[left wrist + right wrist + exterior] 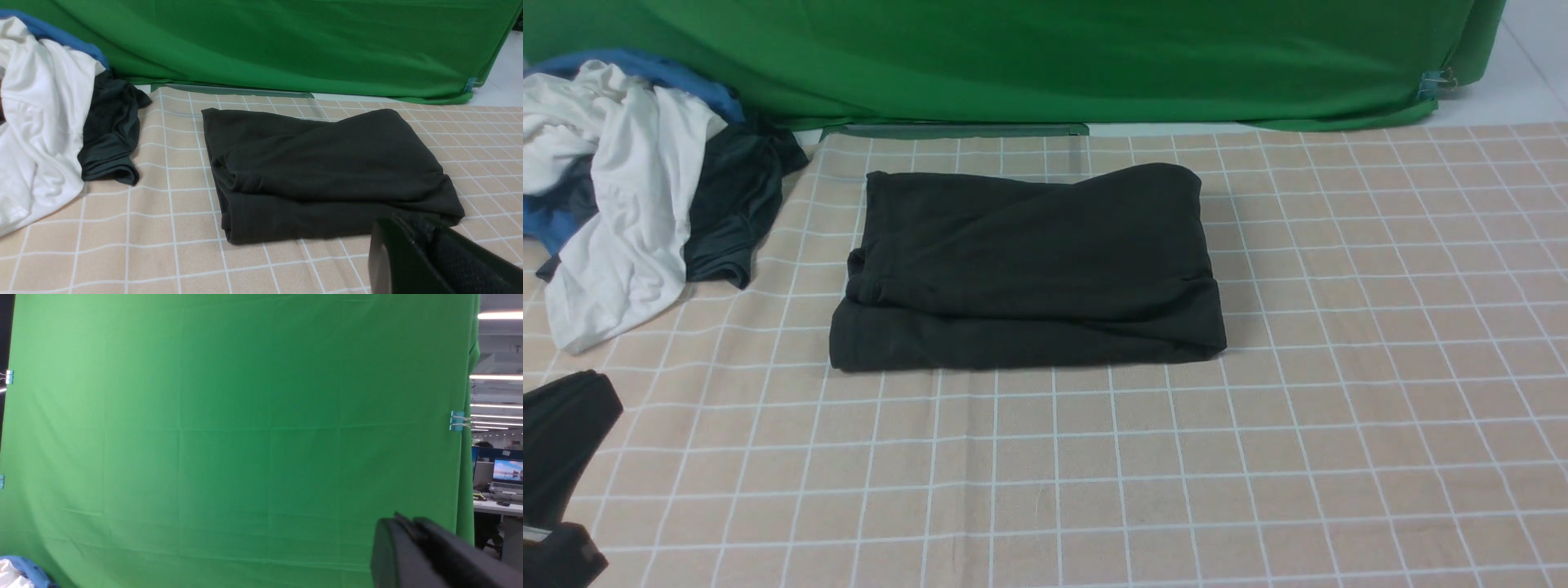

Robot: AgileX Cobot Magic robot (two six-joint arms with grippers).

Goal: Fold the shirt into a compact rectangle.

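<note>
Task looks at/near final step: shirt (1029, 269) already folded to compact rectangle, lying mid-cloth on checked tablecloth (1258, 457), well apart from both arms. Judged done or nearly so; next move, if any, calls only for minor squaring of edges, then arms kept clear.

Shirt appearance: black, several layers stacked, top layer set back from near edge so lower layer shows as a band along the front. Slight bulge at far right corner, small ruck at left edge. No print or label visible.

L gripper (412, 228): fingers pressed together, nothing held, low near shirt's near corner in wrist view. R gripper (404, 524): fingers look together, empty, raised and facing green backdrop (245, 416).

Clothes pile (629, 188) (white, blue, dark grey-teal) at far left, apart from shirt.
</note>
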